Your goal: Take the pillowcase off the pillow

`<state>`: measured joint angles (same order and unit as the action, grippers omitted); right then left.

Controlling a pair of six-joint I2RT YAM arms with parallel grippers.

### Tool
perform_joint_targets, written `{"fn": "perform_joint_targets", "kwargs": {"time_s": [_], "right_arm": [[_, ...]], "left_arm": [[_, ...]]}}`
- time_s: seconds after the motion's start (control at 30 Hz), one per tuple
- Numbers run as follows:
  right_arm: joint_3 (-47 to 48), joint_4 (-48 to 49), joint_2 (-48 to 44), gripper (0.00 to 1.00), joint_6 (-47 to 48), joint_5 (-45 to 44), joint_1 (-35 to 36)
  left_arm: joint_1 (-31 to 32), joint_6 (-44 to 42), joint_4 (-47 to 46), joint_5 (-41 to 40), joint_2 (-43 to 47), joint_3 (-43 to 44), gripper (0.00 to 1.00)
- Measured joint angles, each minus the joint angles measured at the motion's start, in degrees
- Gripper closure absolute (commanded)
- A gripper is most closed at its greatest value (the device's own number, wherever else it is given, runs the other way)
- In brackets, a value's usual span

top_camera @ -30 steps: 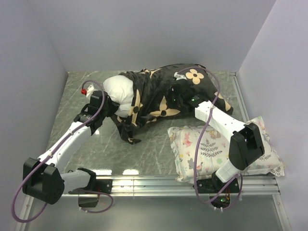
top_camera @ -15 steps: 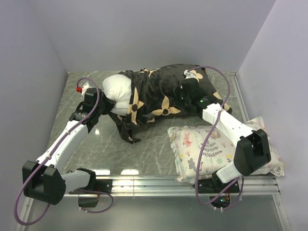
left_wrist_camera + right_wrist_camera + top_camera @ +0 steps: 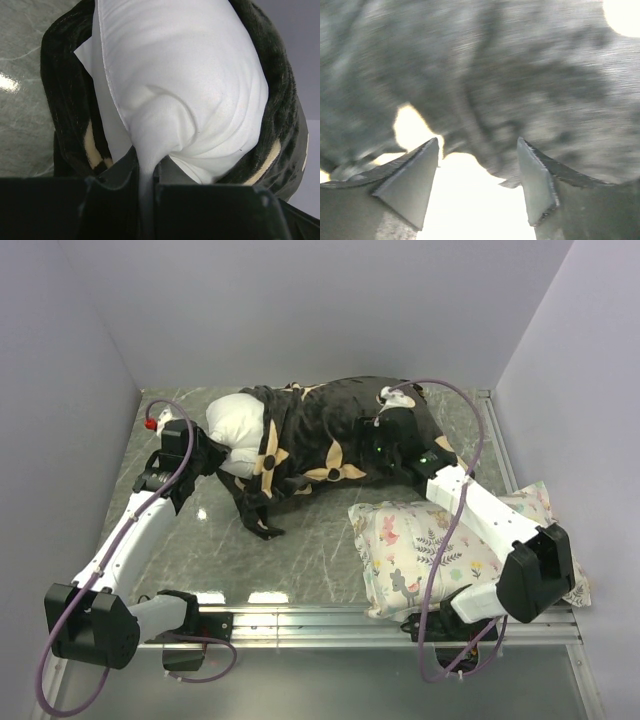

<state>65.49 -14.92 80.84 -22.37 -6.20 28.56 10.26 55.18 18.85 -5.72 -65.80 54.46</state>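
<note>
- My left pincer (image 3: 145,197) was closed tight on a pinched fold of the pillow (image 3: 185,90), with the white cloth drawn into a narrow tuck between the jaws.
- The pillow lay toward the far side of the table (image 3: 310,540), its bare white end sticking out leftward from the pillowcase (image 3: 335,430).
- The pillowcase covered the rest of the pillow and stretched away to the right. Its black plush rim curled around both sides of the white end.
- My right pincer (image 3: 476,182) was wide open with nothing gripped. The plush of the pillowcase was blurred just ahead of the jaws, and I could not tell whether they touched it.
- A smaller floral pillow (image 3: 440,545) lay at the near right of the table, partly under my right arm and near the pillowcase.
</note>
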Motion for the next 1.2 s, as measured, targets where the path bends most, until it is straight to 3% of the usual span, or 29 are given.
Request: {"fn": "perform_joint_targets", "kwargs": {"time_s": [0.13,0.37,0.4,0.43,0.47,0.73,0.87,1.0,1.2], "right_arm": [[-0.5,1.6,-0.5,0.24,1.0,-1.0,4.5],[2.6,-0.5,7.7,0.39,1.2,-6.5,5.5],[2.8,-0.9,8.5,0.48,1.2,-6.8,5.2],[2.8,-1.4,8.9,0.69,1.2,-6.8,4.7],[2.8,-1.9,9.0,1.0,1.4,-6.8,4.3],[6.7,-4.2,8.3,1.0,0.8,-7.0,0.5],[6.5,-4.6,6.3,1.0,-0.9,-2.5,-10.1],[4.9,-4.4,4.7,1.0,-5.2,8.4,-20.5],[2.1,-4.3,3.0,1.0,-7.3,12.7,-20.1]], "left_arm": [[0.0,0.0,0.0,0.3,0.1,0.0,1.0],[0.0,0.0,0.1,0.3,0.1,0.0,1.0],[0.0,0.0,0.2,0.3,0.1,0.0,1.0],[0.0,0.0,0.7,0.4,0.1,0.2,1.0],[0.0,0.0,1.0,0.4,0.1,0.4,1.0],[-3.0,-0.5,3.1,4.0,0.1,4.3,1.0],[-11.9,-0.5,3.4,10.1,0.3,5.2,1.0],[-22.2,0.1,5.0,20.5,0.8,5.2,1.0],[-26.8,0.2,4.4,26.8,1.7,3.1,1.0]]}}
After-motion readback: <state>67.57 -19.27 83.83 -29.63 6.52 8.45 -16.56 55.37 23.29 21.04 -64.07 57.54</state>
